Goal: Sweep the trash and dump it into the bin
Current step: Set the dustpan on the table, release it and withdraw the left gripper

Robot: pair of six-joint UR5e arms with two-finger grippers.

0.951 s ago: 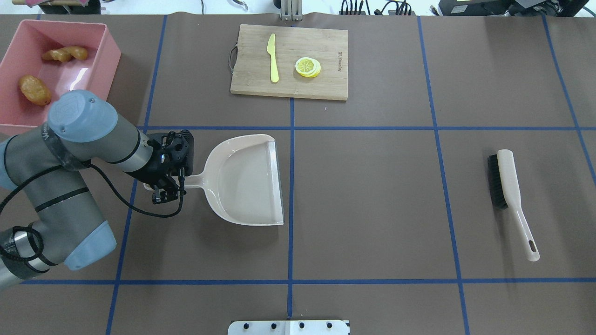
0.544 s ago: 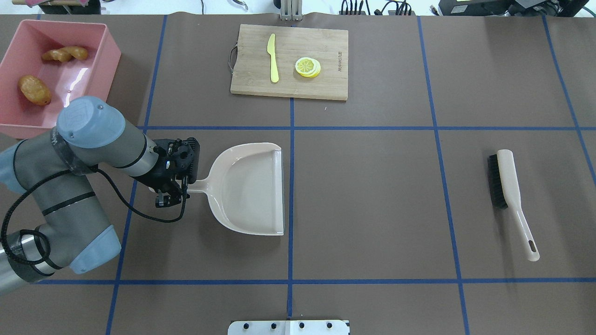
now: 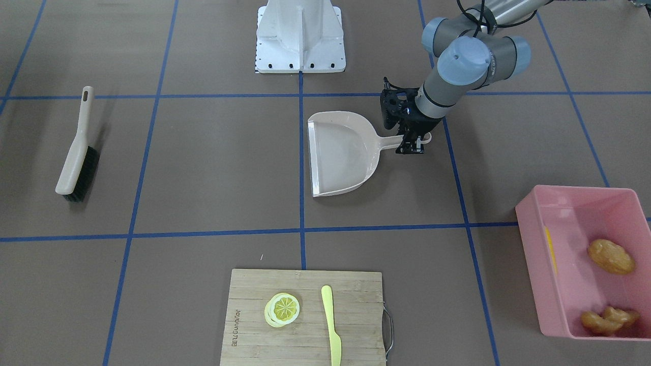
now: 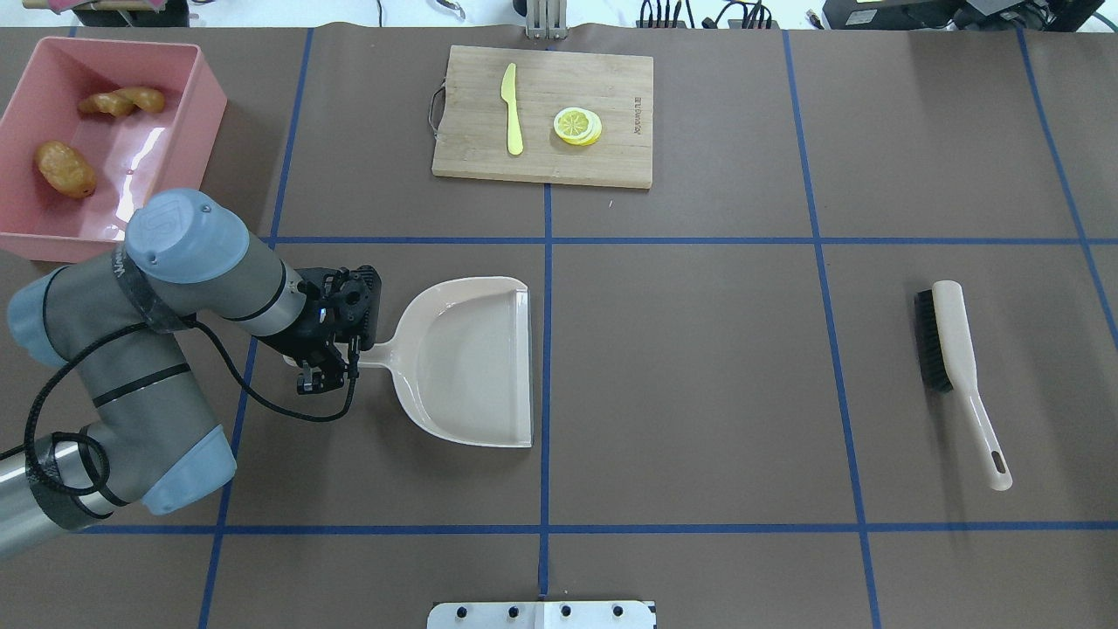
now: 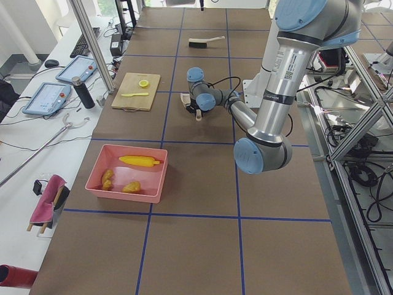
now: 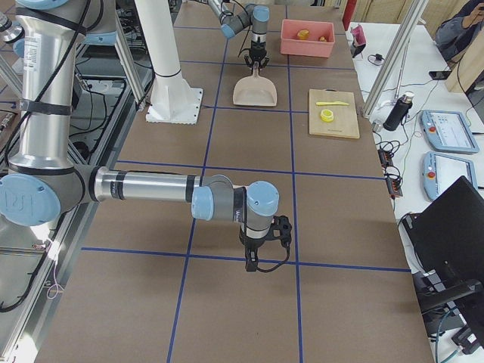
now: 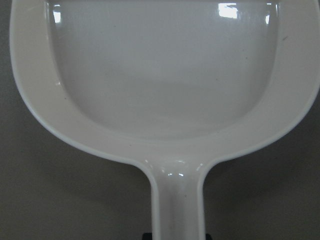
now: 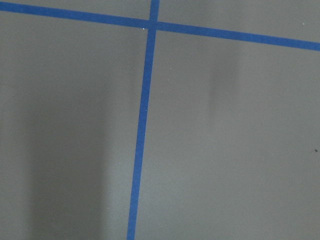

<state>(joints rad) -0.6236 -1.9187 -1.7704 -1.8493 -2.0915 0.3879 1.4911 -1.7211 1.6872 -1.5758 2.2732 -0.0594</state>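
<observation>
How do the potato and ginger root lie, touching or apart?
Apart. In the overhead view, bare floor of the bin separates the potato from the ginger root.

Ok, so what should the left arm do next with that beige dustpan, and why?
Probably open the left tool and let go of the beige plastic dustpan. Its pan is empty and looks to sit about flat on the table, and the yellow corn cob, brown potato and knobbly tan ginger root all lie in the large pink plastic bin.
</observation>
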